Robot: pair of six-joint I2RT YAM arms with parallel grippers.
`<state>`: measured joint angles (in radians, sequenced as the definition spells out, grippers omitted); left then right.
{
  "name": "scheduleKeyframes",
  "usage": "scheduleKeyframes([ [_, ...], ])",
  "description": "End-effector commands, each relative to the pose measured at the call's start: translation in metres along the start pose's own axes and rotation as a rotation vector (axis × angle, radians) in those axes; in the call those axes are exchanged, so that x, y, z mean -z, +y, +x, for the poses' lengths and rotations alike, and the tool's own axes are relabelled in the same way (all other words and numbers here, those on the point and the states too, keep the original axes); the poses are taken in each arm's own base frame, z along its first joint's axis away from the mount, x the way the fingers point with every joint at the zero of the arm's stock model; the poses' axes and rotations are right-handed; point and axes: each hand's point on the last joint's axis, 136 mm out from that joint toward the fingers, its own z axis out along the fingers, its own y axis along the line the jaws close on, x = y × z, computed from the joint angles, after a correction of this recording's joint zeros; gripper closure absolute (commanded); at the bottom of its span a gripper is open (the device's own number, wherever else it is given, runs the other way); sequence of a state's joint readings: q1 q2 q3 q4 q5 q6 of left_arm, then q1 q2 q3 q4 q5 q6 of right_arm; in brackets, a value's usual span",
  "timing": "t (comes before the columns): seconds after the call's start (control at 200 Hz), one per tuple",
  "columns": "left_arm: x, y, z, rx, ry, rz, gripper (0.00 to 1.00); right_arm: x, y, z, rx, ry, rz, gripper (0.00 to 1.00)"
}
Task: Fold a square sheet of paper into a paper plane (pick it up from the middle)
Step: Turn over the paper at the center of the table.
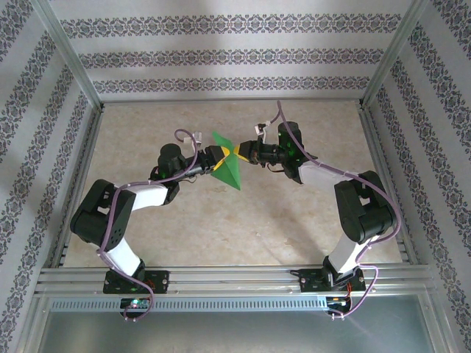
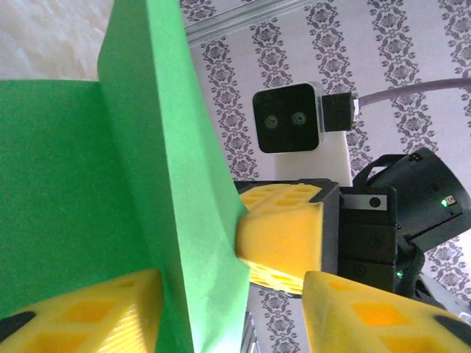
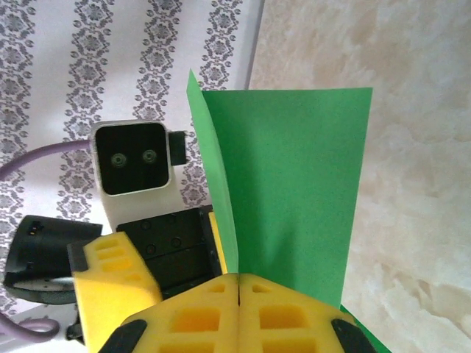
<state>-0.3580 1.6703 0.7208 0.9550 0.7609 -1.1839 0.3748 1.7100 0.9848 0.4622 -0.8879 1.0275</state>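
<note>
Paper (image 1: 227, 173) pinched by right claw (image 3: 239, 283), left claw (image 2: 232, 298) astride.

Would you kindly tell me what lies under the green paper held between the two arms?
Marbled table shows around the square sheet of paper, gripped by the right pincer. The patch directly beneath it is covered from above.
</note>
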Motion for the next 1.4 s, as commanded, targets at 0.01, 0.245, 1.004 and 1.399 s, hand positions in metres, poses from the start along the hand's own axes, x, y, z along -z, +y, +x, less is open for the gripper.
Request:
scheduleKeyframes([
  [0.01, -0.004, -0.023, -0.01, -0.066, -0.01, 0.089, 0.55, 0.006, 0.012, 0.0, -0.003, 0.006, -0.049, 0.95],
  [0.245, -0.004, -0.021, -0.01, -0.084, -0.009, 0.075, 0.72, 0.007, 0.005, 0.004, -0.027, 0.013, -0.041, 0.95],
  [1.004, 0.092, 0.045, -0.029, -0.409, 0.172, -1.029, 0.9, 0.114, -0.063, -0.022, 0.16, -0.316, 0.586, 0.39],
  [1.399, 0.108, 0.055, -0.066, -0.817, 0.291, -1.785, 0.9, 0.162, -0.085, -0.013, 0.171, -0.417, 0.807, 0.33],
])
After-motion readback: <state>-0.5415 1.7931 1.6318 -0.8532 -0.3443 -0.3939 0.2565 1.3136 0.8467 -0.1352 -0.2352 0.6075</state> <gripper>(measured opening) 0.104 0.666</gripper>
